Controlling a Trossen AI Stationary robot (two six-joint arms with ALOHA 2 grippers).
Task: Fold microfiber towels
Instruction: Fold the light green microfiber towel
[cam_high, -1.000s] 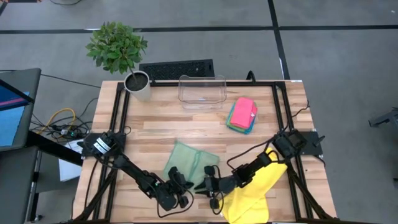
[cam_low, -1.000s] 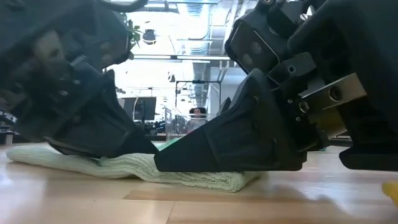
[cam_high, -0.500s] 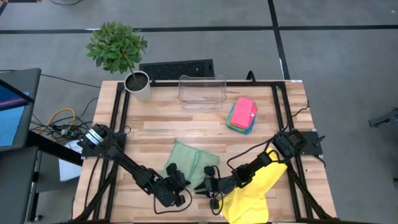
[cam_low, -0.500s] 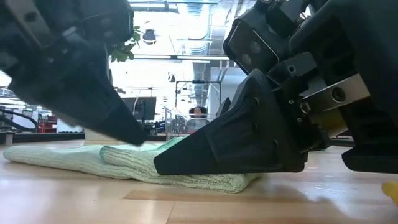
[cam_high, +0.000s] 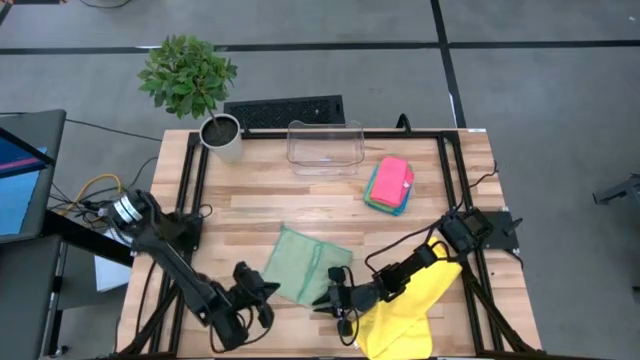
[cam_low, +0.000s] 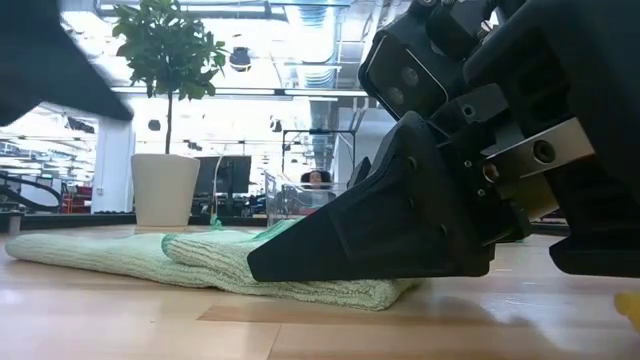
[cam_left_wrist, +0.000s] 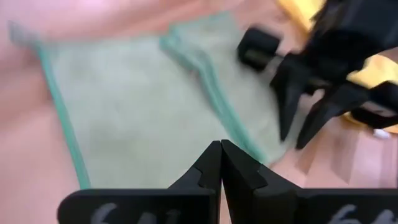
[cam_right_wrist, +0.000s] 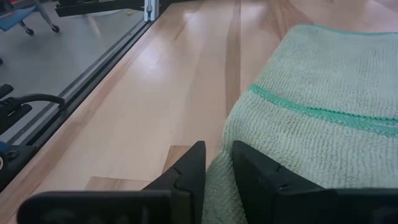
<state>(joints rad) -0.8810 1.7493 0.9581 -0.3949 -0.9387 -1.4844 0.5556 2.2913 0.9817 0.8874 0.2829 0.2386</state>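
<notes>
The pale sage green towel (cam_high: 306, 262) lies partly folded on the wooden table (cam_high: 250, 200), with an upper layer (cam_low: 205, 247) resting on the lower one. My right gripper (cam_high: 326, 298) is at the towel's near right corner, part open. My left gripper (cam_high: 268, 291) hovers shut just off the towel's near left edge, touching nothing (cam_left_wrist: 221, 149). A yellow towel (cam_high: 405, 312) lies under my right arm. The pink towel (cam_high: 394, 178) tops a small stack at the back right. My right gripper has the sage towel's near right corner (cam_right_wrist: 217, 182) between its two parted fingers. The fingers come low from the table's right side, slanting slightly down (cam_low: 265, 268). The towel lies flat and slack on the table; one layer or several, I cannot tell.
A clear plastic bin (cam_high: 325, 148) stands at the back middle. A potted plant (cam_high: 218, 132) is at the back left corner. Black frame rails (cam_high: 190, 190) run along the table's sides. Bare wood lies between the sage towel and the bin.
My left gripper, still shut, has risen off the sage towel and drawn back toward the table's left edge, rolling as it went. The towel keeps its fold and has not shifted. My right gripper has kept still on its corner.
</notes>
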